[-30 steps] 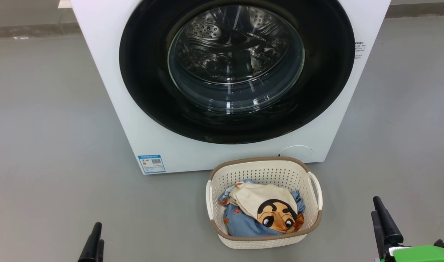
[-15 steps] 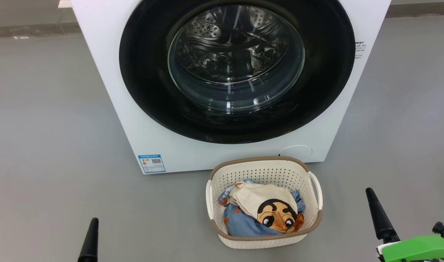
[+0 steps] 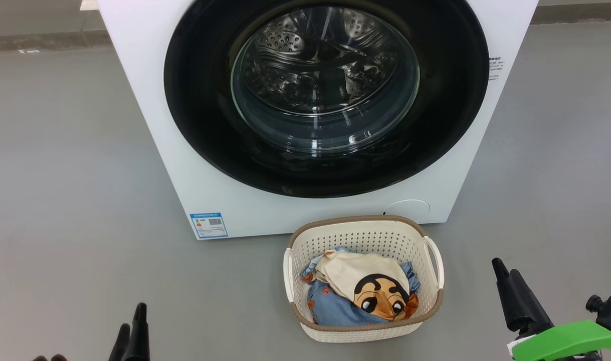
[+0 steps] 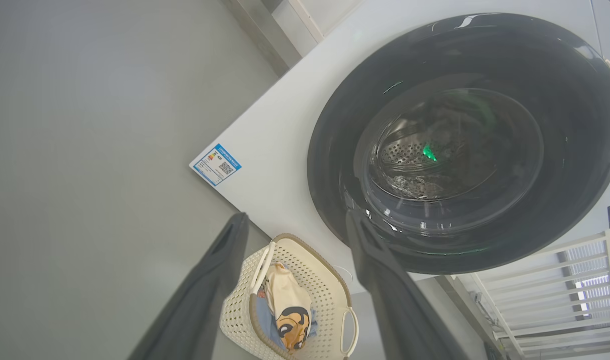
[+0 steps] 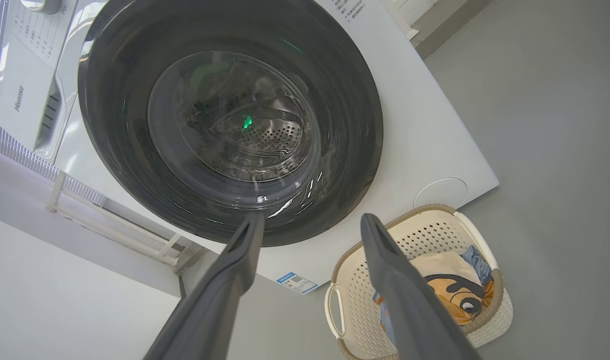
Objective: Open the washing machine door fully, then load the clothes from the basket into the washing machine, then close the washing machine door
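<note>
Opened up, nothing held.
The washing machine point(image 3: 150, 100) has the washing machine door point(image 3: 200, 125) closed; just before it the basket point(image 3: 365, 235) holds the clothes point(image 3: 360, 291). The right wrist view adds the control panel point(image 5: 29, 95). The left gripper point(image 4: 295, 216) and right gripper point(image 5: 312, 217) fingers spread wide, empty.

The grey floor point(image 3: 59, 175) carries the washing machine point(image 3: 265, 215). The basket point(image 3: 365, 238) stands on it, just before the machine.

Grey floor point(image 3: 69, 165) spreads before me; at eleven o'clock a white scrap point(image 3: 28, 51) lies beside the skirting strip point(image 3: 39, 40). In the left wrist view, a white slatted rack point(image 4: 592, 300) stands at four o'clock
</note>
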Tool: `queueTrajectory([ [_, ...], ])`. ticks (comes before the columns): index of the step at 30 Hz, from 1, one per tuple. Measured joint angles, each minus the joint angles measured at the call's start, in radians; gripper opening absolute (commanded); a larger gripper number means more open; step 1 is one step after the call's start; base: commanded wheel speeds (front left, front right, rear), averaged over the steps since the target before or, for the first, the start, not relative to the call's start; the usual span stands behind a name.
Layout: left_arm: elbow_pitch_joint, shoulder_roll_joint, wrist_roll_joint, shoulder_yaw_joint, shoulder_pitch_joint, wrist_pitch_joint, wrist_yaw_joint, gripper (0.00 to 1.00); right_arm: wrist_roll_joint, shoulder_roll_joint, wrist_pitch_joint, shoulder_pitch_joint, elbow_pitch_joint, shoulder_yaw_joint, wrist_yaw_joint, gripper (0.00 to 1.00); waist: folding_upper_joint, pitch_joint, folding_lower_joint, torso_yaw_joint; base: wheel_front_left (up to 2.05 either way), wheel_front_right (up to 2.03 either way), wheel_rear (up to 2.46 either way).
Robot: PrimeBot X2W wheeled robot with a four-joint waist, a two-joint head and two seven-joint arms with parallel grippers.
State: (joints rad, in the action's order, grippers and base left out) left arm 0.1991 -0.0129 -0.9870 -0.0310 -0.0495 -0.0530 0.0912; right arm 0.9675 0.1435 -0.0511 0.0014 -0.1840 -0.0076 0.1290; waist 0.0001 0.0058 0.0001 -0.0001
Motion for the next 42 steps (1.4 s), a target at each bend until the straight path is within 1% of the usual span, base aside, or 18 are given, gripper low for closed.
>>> queueTrajectory([
  [5, -0.004, -0.003, 0.072, 0.005, -0.015, -0.011, -0.016, 1.00, -0.064, 0.014, -0.014, 0.000, -0.004, 0.012, 0.000, 1.00, 0.0000, 0.000, 0.0000, 0.000, 0.00, 0.00, 0.00],
  [6, -0.004, -0.003, 0.072, 0.005, -0.015, -0.011, -0.016, 1.00, -0.064, 0.014, -0.014, 0.000, -0.004, 0.012, 0.000, 1.00, 0.0000, 0.000, 0.0000, 0.000, 0.00, 0.00, 0.00],
  [21, -0.029, -0.005, 0.272, 0.008, -0.035, -0.054, -0.027, 1.00, -0.246, 0.040, -0.057, 0.001, -0.006, 0.046, 0.000, 1.00, 0.0000, 0.000, 0.0000, -0.002, 0.00, 0.00, 0.00],
  [35, -0.066, -0.009, 0.440, 0.010, -0.056, -0.095, -0.046, 1.00, -0.404, 0.061, -0.095, 0.004, 0.011, 0.060, 0.000, 1.00, 0.0000, 0.001, -0.0001, -0.006, 0.00, 0.00, 0.00],
  [42, -0.086, -0.011, 0.543, 0.011, -0.076, -0.116, -0.061, 1.00, -0.483, 0.065, -0.117, 0.011, 0.027, 0.063, 0.000, 1.00, 0.0000, 0.001, -0.0001, -0.006, 0.00, 0.00, 0.00],
])
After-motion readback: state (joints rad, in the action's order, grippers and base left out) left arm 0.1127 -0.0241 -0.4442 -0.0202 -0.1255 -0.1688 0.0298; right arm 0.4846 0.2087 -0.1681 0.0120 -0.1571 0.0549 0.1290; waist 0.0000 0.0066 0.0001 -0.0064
